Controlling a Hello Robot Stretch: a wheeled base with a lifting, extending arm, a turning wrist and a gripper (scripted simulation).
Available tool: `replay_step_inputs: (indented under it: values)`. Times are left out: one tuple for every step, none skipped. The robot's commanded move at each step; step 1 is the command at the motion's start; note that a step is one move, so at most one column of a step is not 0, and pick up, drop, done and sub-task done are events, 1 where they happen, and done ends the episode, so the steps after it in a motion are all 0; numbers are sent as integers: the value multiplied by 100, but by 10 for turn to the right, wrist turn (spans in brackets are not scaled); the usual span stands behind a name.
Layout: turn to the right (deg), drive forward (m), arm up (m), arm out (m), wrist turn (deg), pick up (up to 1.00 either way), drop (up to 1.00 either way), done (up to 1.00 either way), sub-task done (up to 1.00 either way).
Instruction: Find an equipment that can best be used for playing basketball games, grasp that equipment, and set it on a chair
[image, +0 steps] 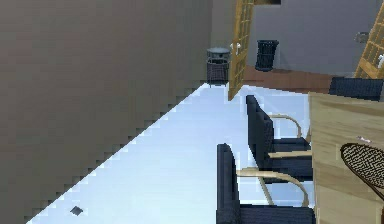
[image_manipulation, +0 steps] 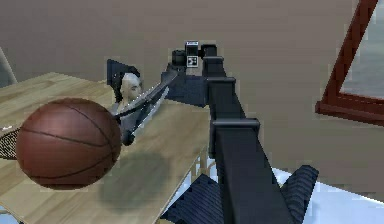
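An orange-brown basketball hangs at the far end of my gripper, just above a light wooden table, where it casts a shadow. The gripper holds the basketball. The dark arm rises from the bottom edge to the white marker squares. A dark blue chair with wooden arms stands under the arm at the table's edge. In the forward view two dark blue chairs stand in a row along the table on the right.
A small pale figure stands on the table behind the fingers. A tennis racket lies on the table. A brown wall runs along the forward view's left, with pale bare floor beside it. Dark bins flank a wooden door.
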Motion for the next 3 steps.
replay_step_inputs:
  values:
    - [0, 0, 0, -46, 0, 0, 0, 0, 0]
    - [-450, 0, 0, 0, 0, 0, 0, 0, 0]
    - [-450, 0, 0, 0, 0, 0, 0, 0, 0]
